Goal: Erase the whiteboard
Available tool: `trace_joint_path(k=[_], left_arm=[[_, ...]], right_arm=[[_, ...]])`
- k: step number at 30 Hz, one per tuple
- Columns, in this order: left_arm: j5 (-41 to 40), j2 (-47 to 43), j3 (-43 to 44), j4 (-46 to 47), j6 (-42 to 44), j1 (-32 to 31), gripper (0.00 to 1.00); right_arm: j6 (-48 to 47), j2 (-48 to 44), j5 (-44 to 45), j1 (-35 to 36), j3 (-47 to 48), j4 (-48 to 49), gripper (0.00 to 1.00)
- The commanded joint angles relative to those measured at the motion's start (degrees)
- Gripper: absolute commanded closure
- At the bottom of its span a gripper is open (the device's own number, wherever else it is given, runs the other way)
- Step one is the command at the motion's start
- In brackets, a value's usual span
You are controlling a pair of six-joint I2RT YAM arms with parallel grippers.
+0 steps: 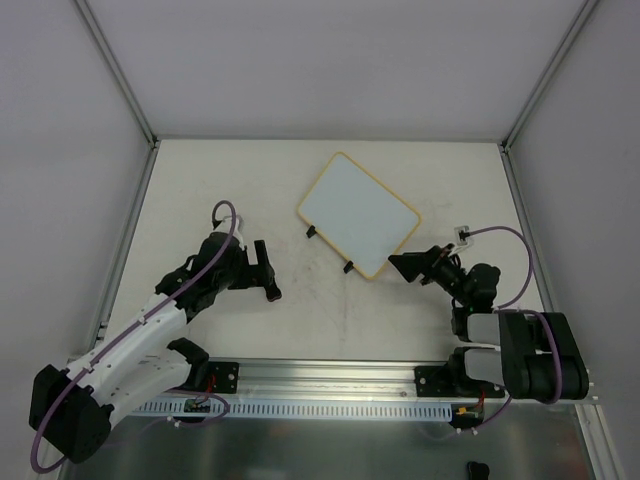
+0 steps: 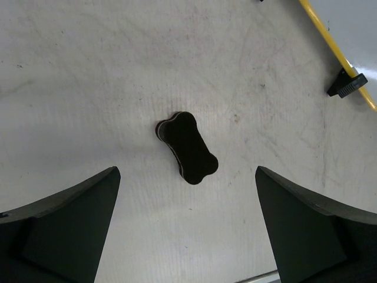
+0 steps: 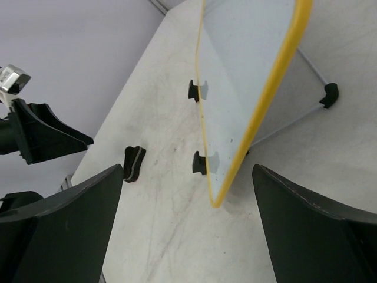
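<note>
The whiteboard stands near the table's middle, its white face unmarked inside a yellow-tan frame, with two black feet on its near-left side. It fills the upper right of the right wrist view, and one corner shows in the left wrist view. A small black bone-shaped eraser lies flat on the table; the right wrist view shows it too. My left gripper hovers over it, open, with the eraser between and just ahead of the fingers. My right gripper is open and holds nothing; the board's near corner sits just ahead between its fingers.
An aluminium rail runs along the near edge between the arm bases. White enclosure walls with metal posts close in the table on three sides. A small white connector with a purple cable sits on my right wrist.
</note>
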Motion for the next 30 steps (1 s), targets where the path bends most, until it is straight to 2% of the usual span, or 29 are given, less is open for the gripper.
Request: trace_joint_path(k=[1, 5, 11, 15, 18, 19, 21, 22, 25, 26, 30], left_arm=[[-3.5, -2.8, -1.4, -0.6, 1.9, 0.6, 0.01], [-4.0, -4.7, -3.1, -0.5, 2.2, 0.5, 0.01], [-5.9, -6.3, -5.3, 2.2, 2.2, 0.4, 0.01], [-5.6, -6.6, -7.6, 6.1, 3.0, 0.4, 0.01], [-4.5, -6.4, -8.5, 7.5, 3.3, 0.4, 0.01], [-4.4, -6.4, -8.6, 7.7, 3.5, 0.4, 0.01], [-4.5, -7.1, -8.8, 7.9, 3.5, 0.5, 0.01], [-4.5, -7.6, -9.1, 8.0, 3.6, 0.4, 0.01], [-4.9, -10.5, -9.8, 8.9, 3.9, 0.5, 0.01], [-4.9, -11.3, -10.4, 9.0, 3.9, 0.5, 0.01], [-4.8, -18.6, -11.8, 9.6, 4.2, 0.4, 0.01]], right_arm=[[4.6, -3.8, -2.7, -0.4, -0.8, 12.7, 0.03], [8.6, -5.8, -4.5, -0.4, -2.3, 12.4, 0.01], [8.3, -8.6, -8.8, -0.4, -6.8, 11.7, 0.01], [7.3, -14.4, -11.1, -0.5, -8.2, 9.6, 0.01], [2.6, -23.6, -9.7, -0.5, -7.4, -2.7, 0.01], [-0.6, -29.6, -8.7, -0.4, -6.8, -12.0, 0.01], [-4.7, -36.4, -7.3, -0.3, -4.9, -22.2, 0.01], [-8.9, -43.3, -5.0, -0.3, -4.3, -33.5, 0.01], [-12.1, -52.6, 0.8, 0.0, -3.3, -47.5, 0.01], [-12.4, -57.0, 1.5, 0.1, -3.3, -48.9, 0.01], [-13.3, -60.8, 2.9, 0.0, -3.3, -53.0, 0.01]])
